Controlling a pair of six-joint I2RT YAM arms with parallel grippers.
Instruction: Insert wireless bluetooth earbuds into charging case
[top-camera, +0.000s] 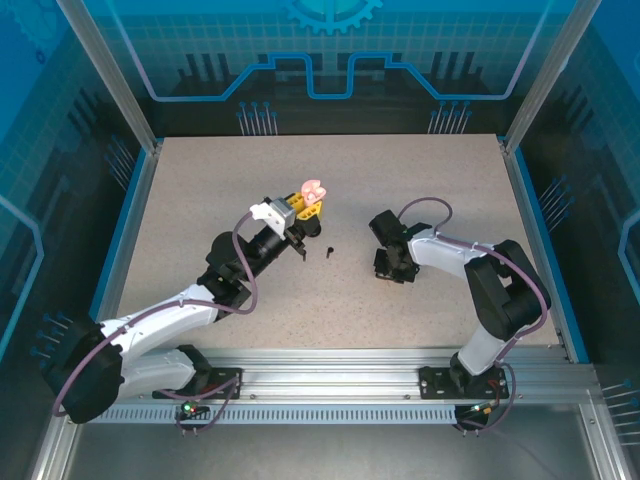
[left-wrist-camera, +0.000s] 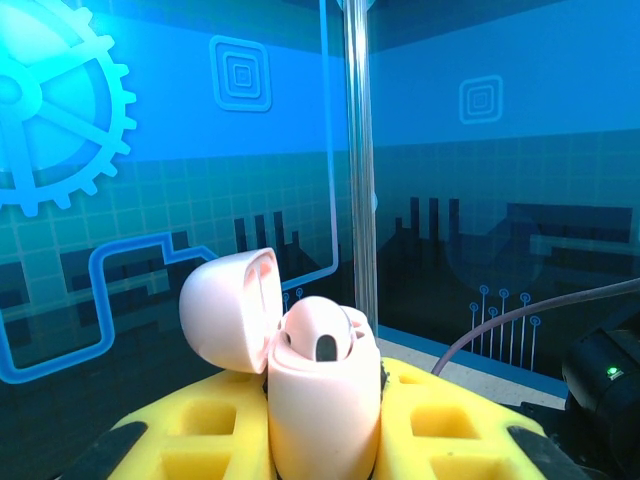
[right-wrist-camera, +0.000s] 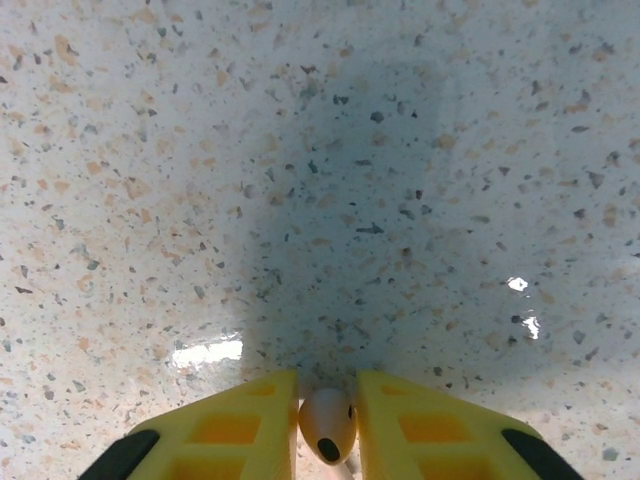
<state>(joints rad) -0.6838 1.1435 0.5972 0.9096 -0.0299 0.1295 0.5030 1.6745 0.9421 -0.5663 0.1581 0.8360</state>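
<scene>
Case: pink charging case (left-wrist-camera: 322, 400) clenched in the left tool (top-camera: 306, 207), raised off the table (right-wrist-camera: 300, 150), lid (left-wrist-camera: 228, 310) tipped back to expose the sockets; one seated earbud (left-wrist-camera: 322, 338) inside.
Earbud: pale pink earbud (right-wrist-camera: 327, 425) not yet gripped, between the open fingers of the right tool (right-wrist-camera: 328, 385) low over the table, likely bound for the free socket.
Left arm: stretched to mid-table, tool tilted upward.
Right arm: folded, tool pointing down.
Spare: black earbud (top-camera: 329, 251) lying between the tools.
</scene>
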